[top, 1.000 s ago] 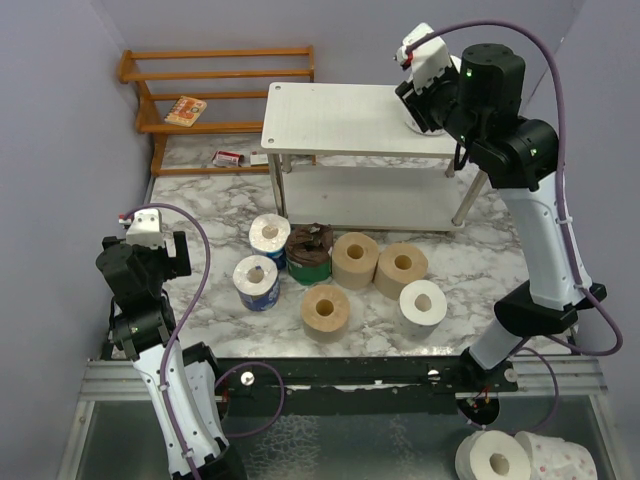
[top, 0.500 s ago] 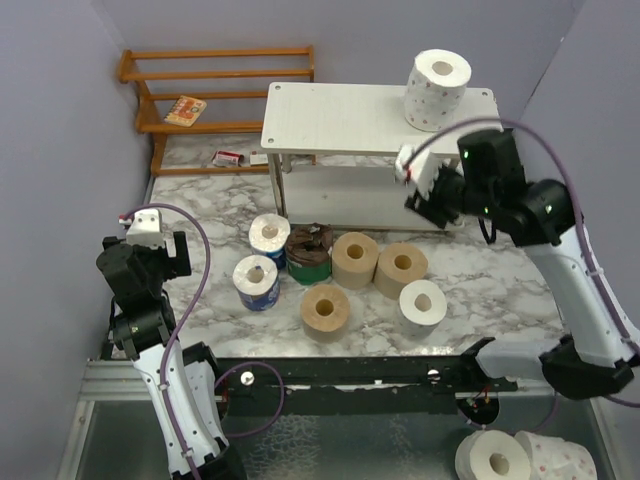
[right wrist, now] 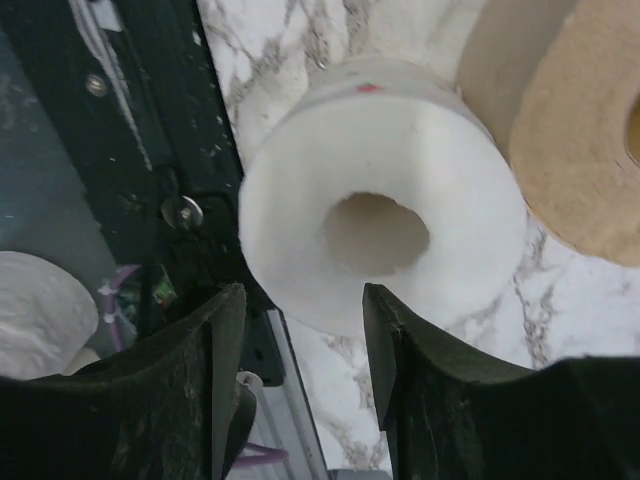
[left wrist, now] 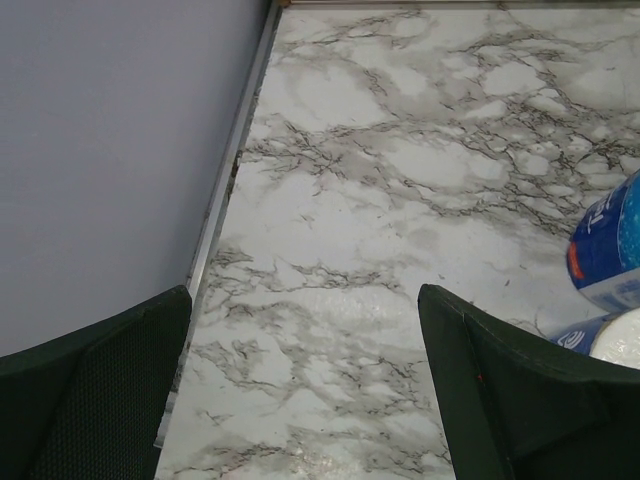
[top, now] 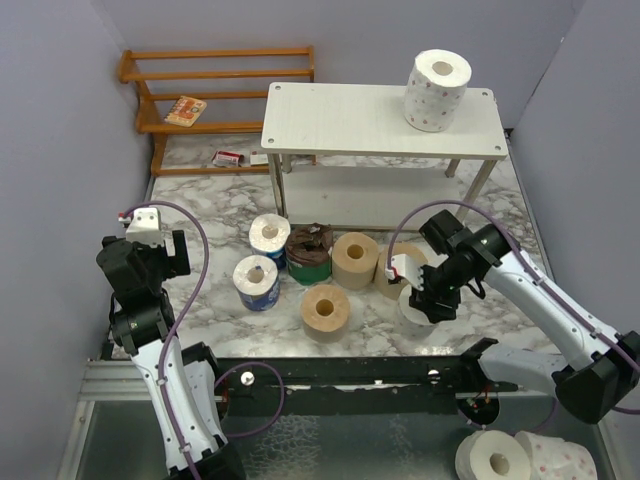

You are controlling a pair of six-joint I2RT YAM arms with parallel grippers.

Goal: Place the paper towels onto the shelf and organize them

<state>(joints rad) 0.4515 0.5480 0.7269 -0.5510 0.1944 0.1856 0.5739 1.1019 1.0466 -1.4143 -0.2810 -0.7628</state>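
Observation:
One white dotted paper towel roll [top: 436, 92] stands on the right end of the shelf [top: 340, 118]'s top tier. On the marble below lie two blue-wrapped rolls [top: 256, 283], a dark brown roll [top: 309, 252] and three tan rolls [top: 355, 260]. My right gripper [top: 426, 298] hangs low over another white roll [top: 410, 306] near the table's front. In the right wrist view this roll [right wrist: 380, 230] faces up, hollow core showing, its near edge just reaching between the open fingers of that gripper [right wrist: 305, 340]. My left gripper [top: 150, 255] stands wide open over bare marble [left wrist: 305, 340].
An orange slatted rack [top: 220, 90] with a small box [top: 186, 110] stands at the back left, another small box [top: 228, 157] below it. A black rail [top: 350, 372] runs along the table's front edge. More white rolls [top: 495, 455] lie beyond it. A tan roll [right wrist: 580, 150] touches the white one.
My right arm let go of the white roll on the shelf top, pulled back and swung down to the front white roll, jaws a little wider. The left arm has not moved.

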